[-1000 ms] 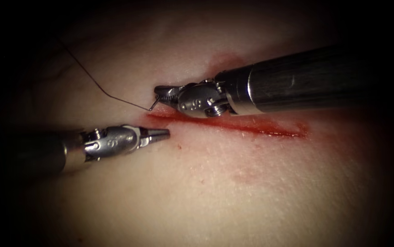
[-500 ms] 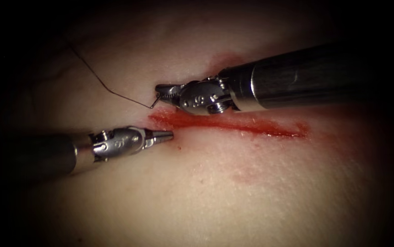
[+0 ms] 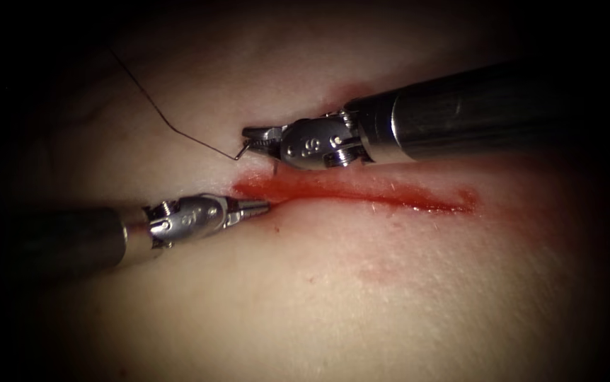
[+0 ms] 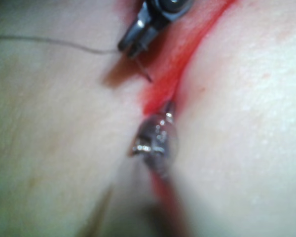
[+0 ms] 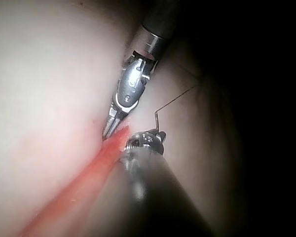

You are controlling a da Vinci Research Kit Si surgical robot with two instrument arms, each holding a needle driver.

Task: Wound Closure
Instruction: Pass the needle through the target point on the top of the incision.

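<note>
The cut (image 3: 361, 192) runs across the tissue (image 3: 361, 297), lined with red fluid. My right tool (image 3: 250, 134) hovers just above the cut's left end, shut on the curved needle (image 3: 274, 167) close to its thread end. A short length of needle (image 4: 144, 70) points down from the jaws toward the cut, out of the tissue. The dark thread (image 3: 170, 127) leaves the jaws and trails up and left. My left tool (image 3: 265, 206) is shut on nothing, its tip touching the near edge at the cut's left end. The left wrist view has that tip (image 4: 167, 109) at the red line.
A pale red stain (image 3: 383, 272) marks the tissue below the cut, and another (image 3: 344, 95) lies above it by the right tool's shaft (image 3: 461, 117). In the right wrist view the left tool (image 5: 110, 129) meets the cut beside the thread (image 5: 175, 101).
The right tool has risen a little from the cut with the needle, uncovering more red. The left tool has slid right until its tip touches the cut's left end.
</note>
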